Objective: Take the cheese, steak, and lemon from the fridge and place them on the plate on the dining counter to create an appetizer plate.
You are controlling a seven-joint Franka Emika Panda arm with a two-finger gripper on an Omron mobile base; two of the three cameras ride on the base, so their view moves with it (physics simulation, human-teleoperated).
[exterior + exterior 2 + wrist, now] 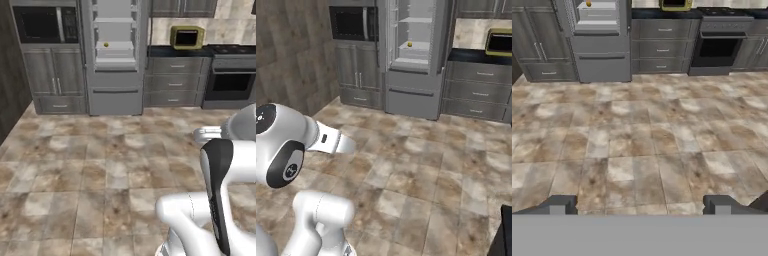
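The fridge [115,95] stands across the tiled floor with its upper door open, showing pale shelves. It also appears in the right base view [412,100] and at the top of the hand view [602,67]. The lemon [106,44], a small yellow ball, sits on a middle shelf [409,44] [588,3]. My gripper [639,207] hangs over the floor well short of the fridge, open, its two fingertips [559,205] far apart with nothing between them. The cheese, steak, plate and dining counter are out of view.
A black microwave [45,24] sits over grey cabinets left of the fridge. To the right are grey drawers [175,82], a yellow toaster oven [187,37] on the counter, and a stove with oven [231,82]. Bare tiled floor [100,165] lies between me and the fridge.
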